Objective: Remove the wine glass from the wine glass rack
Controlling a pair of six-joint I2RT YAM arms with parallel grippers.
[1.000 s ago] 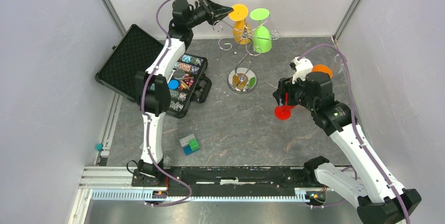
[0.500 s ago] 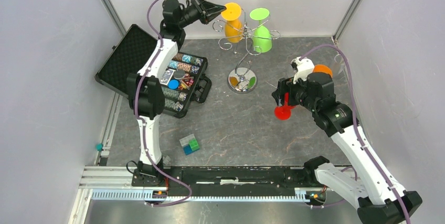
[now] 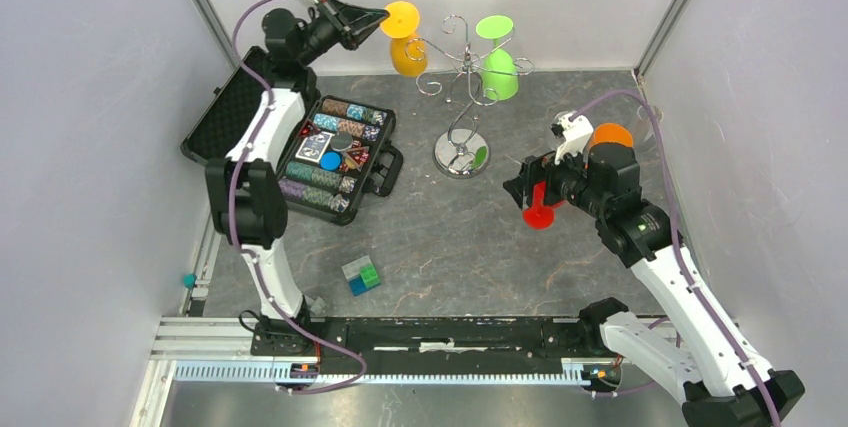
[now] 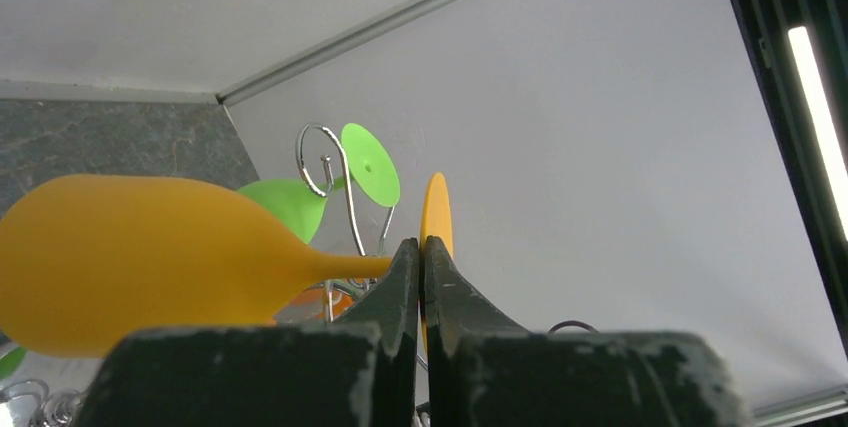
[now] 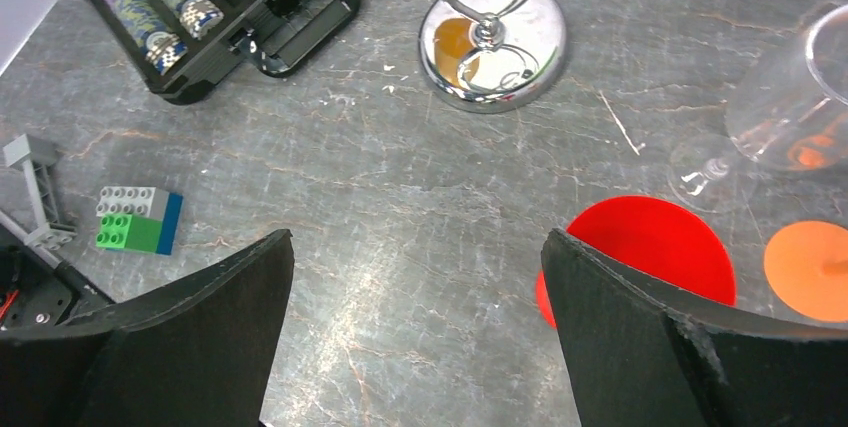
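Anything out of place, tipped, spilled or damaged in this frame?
Nothing stands out: no spill or breakage visible. The yellow wine glass, upside down, is pinched at its stem by the left gripper beside the wine glass rack, as the task requires.

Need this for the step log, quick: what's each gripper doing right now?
Left gripper: closed on the stem of the yellow wine glass.
Right gripper: open, holding nothing.

1 rack [image 3: 461, 157], perhaps 5 wine glasses [image 3: 405, 47], 1 case [image 3: 240, 107], 3 bricks [image 3: 361, 276].
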